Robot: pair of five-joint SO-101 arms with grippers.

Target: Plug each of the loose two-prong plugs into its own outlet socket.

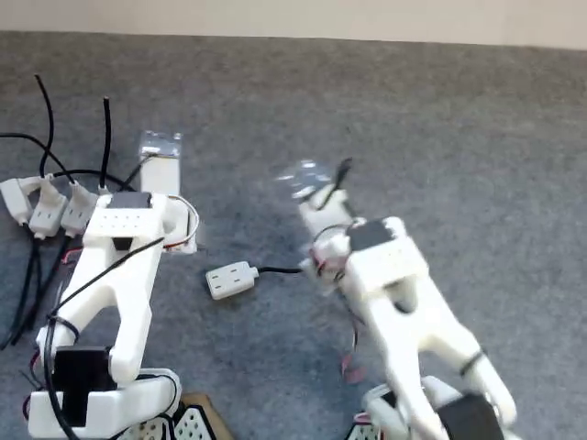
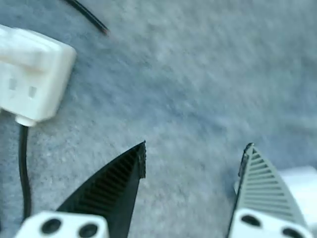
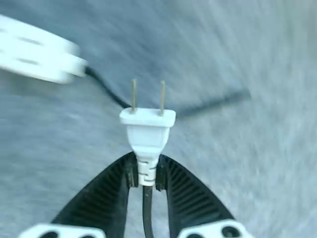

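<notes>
Keep the plug pinched by its neck in the right gripper, near the outlet socket but not lined up. Turn its 2 prongs to face the socket, then push straight and slow. Leave the left gripper spread wide, apart from the socket.

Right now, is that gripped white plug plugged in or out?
Out: the right gripper holds the plug, prongs bare, apart from the outlet socket.
</notes>
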